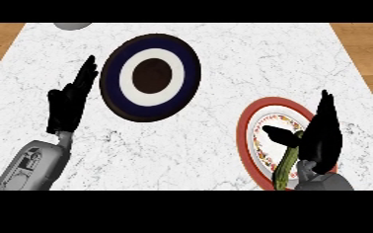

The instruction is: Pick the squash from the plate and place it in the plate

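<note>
Green and slim, the squash [285, 164] lies on the red plate [247, 128] at the right of the counter [218, 54]. It is a long, narrow vegetable, paler at its upper end and darker, olive green lower down, with a slight bend along its length. It runs from the middle of the plate toward the plate's near rim, over the white centre with its ring of small coloured marks. Its upper tip is partly hidden behind the right hand [322, 133].

That hand stands over the right side of the red plate, fingers straight and pointing away from the robot, the thumb stretched out to the left above the squash. The fingers are spread from the thumb and curl round nothing; whether the thumb touches the squash I cannot tell.

Farther left and farther back sits the blue plate [151, 77], dark blue with a white ring and a dark brown centre, well apart from the red one. The left hand [70, 98] rests at the left, just beside the blue plate, fingers straight and together, pointing up and away. White marble covers the counter, with wood showing at both far corners.
</note>
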Available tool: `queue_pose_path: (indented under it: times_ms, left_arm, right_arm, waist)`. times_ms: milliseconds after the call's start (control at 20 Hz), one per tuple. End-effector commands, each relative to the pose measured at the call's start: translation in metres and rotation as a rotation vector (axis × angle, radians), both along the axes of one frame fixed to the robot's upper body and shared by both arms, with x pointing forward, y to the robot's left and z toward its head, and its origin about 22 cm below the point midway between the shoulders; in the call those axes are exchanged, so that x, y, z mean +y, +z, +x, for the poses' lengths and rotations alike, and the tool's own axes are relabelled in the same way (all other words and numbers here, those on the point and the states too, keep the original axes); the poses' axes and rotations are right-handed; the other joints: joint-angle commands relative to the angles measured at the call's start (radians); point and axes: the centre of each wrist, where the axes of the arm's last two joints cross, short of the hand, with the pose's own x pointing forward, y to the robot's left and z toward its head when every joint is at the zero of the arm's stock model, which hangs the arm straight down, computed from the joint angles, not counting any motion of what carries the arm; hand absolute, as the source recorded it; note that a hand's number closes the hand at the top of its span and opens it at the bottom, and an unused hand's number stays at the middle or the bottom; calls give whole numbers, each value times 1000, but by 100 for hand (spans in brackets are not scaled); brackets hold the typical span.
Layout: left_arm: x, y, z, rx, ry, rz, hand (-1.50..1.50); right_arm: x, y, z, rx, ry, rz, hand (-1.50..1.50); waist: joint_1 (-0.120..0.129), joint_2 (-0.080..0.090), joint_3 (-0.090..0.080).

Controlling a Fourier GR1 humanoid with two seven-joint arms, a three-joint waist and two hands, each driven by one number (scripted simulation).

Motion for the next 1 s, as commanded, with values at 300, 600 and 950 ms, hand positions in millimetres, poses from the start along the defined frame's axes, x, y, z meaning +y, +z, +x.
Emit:
queue_pose_path:
  times_ms: [300,600,950]
  left_arm:
    - [-5,2,-11,-4,-12,4,0]
    - [-10,4,5,-11,-18,-3,0]
    - [-12,2,-8,-1,-29,4,0]
  right_arm:
    - [9,67,-14,409,-88,69,-150]
    - [1,77,-19,491,-96,128,-150]
    - [-22,66,-23,586,-100,171,-150]
  waist:
    - [26,1,3]
    - [15,14,5]
    - [31,11,7]
